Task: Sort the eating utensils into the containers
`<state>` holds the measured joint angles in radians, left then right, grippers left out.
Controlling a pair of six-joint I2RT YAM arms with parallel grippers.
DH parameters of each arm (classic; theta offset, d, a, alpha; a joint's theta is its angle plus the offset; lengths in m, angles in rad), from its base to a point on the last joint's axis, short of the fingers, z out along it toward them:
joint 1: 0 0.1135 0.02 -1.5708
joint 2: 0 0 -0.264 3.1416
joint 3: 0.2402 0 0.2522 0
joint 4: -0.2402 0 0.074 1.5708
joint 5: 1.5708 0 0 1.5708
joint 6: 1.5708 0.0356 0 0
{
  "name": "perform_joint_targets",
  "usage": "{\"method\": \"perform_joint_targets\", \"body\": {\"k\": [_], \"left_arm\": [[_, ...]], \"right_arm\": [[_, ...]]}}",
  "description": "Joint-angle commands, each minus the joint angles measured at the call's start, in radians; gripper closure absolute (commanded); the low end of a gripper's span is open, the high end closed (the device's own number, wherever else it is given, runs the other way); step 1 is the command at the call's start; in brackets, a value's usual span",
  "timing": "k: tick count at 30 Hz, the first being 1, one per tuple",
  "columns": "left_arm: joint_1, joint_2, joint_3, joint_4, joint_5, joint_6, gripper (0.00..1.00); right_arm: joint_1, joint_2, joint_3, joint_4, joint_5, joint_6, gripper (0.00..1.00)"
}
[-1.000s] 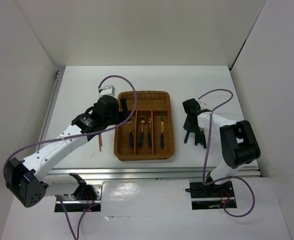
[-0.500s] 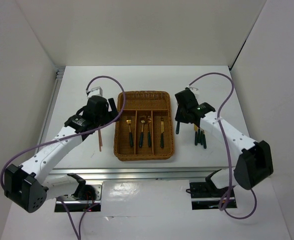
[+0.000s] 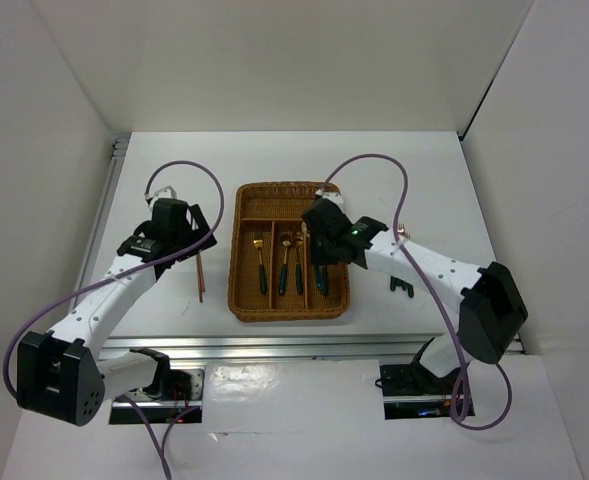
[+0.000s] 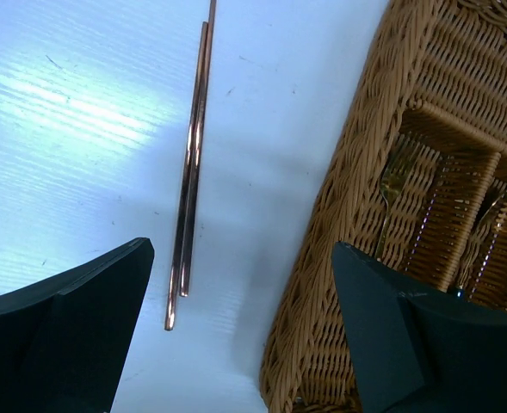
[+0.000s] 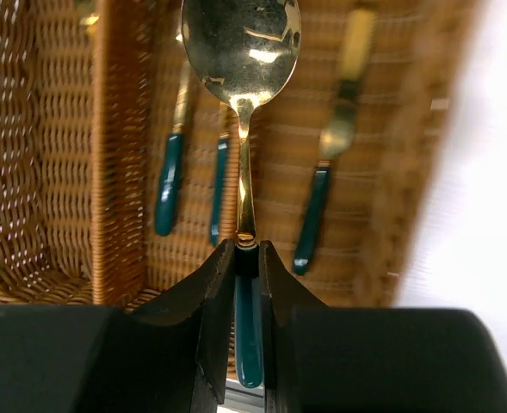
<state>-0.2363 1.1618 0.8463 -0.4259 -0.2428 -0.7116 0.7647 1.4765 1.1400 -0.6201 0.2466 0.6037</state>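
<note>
The brown wicker tray (image 3: 242, 290) lies mid-table, with green-handled gold cutlery (image 3: 261, 270) in its long slots. My right gripper (image 3: 319, 252) hovers over the tray's right side, shut on a spoon. In the right wrist view the green handle (image 5: 249, 331) is pinched between the fingers at the gripper (image 5: 247, 258), and the gold bowl (image 5: 240, 34) points ahead over the slots (image 5: 120, 172). My left gripper (image 3: 196, 232) stands open left of the tray, above two copper chopsticks (image 3: 201, 275). The left wrist view shows the chopsticks (image 4: 193, 163) beside the tray wall (image 4: 356, 224).
A few more green-handled utensils (image 3: 402, 287) lie on the white table right of the tray. The table's metal rail (image 3: 314, 345) runs along the near edge. White walls close in the sides and back.
My right arm has swung left from the loose cutlery to over the tray, carrying the spoon. My left arm has drawn back from the tray's corner toward the chopsticks.
</note>
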Motion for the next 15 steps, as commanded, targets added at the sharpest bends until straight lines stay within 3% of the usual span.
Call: {"method": "perform_joint_targets", "body": {"k": [1, 10, 15], "left_arm": [[0.017, -0.042, -0.010, 0.041, 0.027, -0.009, 0.00], [0.026, -0.042, -0.019, 0.052, 0.017, -0.019, 0.00], [0.026, -0.051, -0.029, 0.052, 0.007, -0.019, 0.00]], "right_arm": [[0.039, 0.037, 0.066, 0.066, 0.008, 0.027, 0.98], [0.048, 0.091, 0.035, 0.213, -0.070, 0.080, 0.97], [0.048, 0.151, 0.049, 0.214, -0.079, 0.110, 0.95]]}}
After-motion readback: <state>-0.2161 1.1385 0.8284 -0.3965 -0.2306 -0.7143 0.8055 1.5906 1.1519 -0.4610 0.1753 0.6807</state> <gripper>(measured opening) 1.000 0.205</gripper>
